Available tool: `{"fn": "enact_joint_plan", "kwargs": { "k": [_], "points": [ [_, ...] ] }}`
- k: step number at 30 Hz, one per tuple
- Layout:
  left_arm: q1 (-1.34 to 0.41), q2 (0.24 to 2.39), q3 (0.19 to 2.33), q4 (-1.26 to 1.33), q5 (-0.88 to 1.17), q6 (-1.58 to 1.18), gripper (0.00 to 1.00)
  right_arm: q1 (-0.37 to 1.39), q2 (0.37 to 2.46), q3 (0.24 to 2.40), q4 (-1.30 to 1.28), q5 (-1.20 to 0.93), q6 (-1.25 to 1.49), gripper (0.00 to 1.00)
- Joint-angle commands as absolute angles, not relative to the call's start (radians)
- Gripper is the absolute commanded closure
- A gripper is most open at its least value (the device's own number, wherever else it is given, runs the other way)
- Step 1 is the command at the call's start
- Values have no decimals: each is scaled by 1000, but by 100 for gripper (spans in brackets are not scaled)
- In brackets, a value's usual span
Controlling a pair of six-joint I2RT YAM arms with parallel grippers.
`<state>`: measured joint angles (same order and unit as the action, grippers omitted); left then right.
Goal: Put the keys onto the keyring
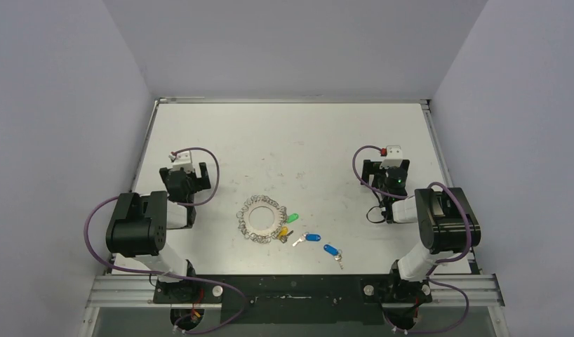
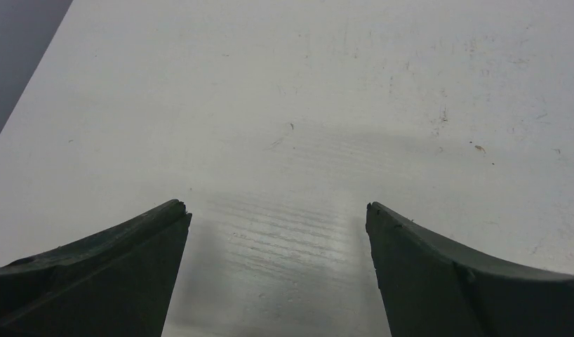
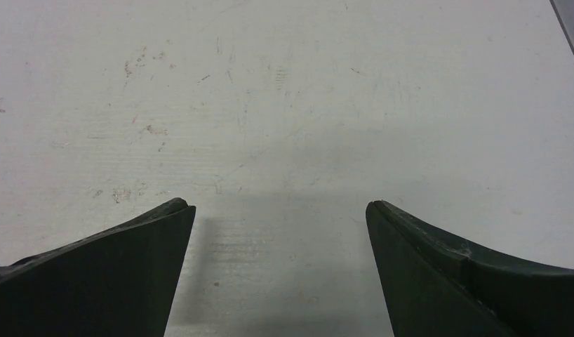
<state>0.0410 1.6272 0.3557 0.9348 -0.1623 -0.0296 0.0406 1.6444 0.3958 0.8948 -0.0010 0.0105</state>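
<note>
Seen from above: the keyring (image 1: 262,219) flat on the white table (image 1: 305,133), in the near-middle part, roughly between the two arms. Just right of it, the keys (image 1: 297,242), four of them, strung out in a loose line slanting toward the near right. First a green tag (image 1: 292,217) close against the ring's right edge. Then a yellow tag (image 1: 282,234) at the ring's lower right loops, touching or just beside, cannot tell which. Then a blue tag (image 1: 312,237), and last a second blue tag (image 1: 330,248), nearest the arm bases, with a small silver key just beside it. All four lying loose outside the ring, as far as can be made out.

On the left, the left gripper (image 2: 277,207) spread wide and holding nothing, with only bare scuffed table between its dark fingers (image 2: 116,267). Parked left of the keyring and a little farther from the bases, well apart from it. Only table in the left wrist view.

On the right, much the same for the right gripper (image 3: 279,203): fingers (image 3: 445,274) wide apart, nothing but table between them. Sits well to the right of the keys and farther back, with the second blue tag the closest of them yet well apart. Only table in the right wrist view too
</note>
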Motion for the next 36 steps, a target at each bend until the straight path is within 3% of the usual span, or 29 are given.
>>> {"fn": "enact_joint_plan", "kwargs": {
  "k": [1,10,11,13,15,19,21,24,28,36],
  "points": [
    [47,1612,365,958,-146,-22,3,44,1626,397,919,-11,7,0],
    [36,1579,361,930,-161,-6,3,48,1624,401,918,23,14,0],
    [21,1530,372,866,-159,16,3,50,1603,419,889,38,26,0],
    [-28,1343,447,588,-178,22,3,49,1486,545,583,-41,8,0],
    [-36,1220,577,271,-222,-219,3,46,1395,726,235,-140,76,0],
    [-30,1088,791,-188,-121,-437,3,46,1320,881,16,-423,163,0],
    [-28,1037,808,-312,-44,-439,3,43,1266,866,-37,-390,217,0],
    [-15,971,778,-417,-89,-523,3,38,1184,779,-40,-268,343,0],
    [-6,915,739,-457,-34,-576,3,4,1045,659,-130,-56,570,0],
    [-6,938,646,-411,302,-599,3,-49,951,538,-220,-127,656,0]
  ]
}}
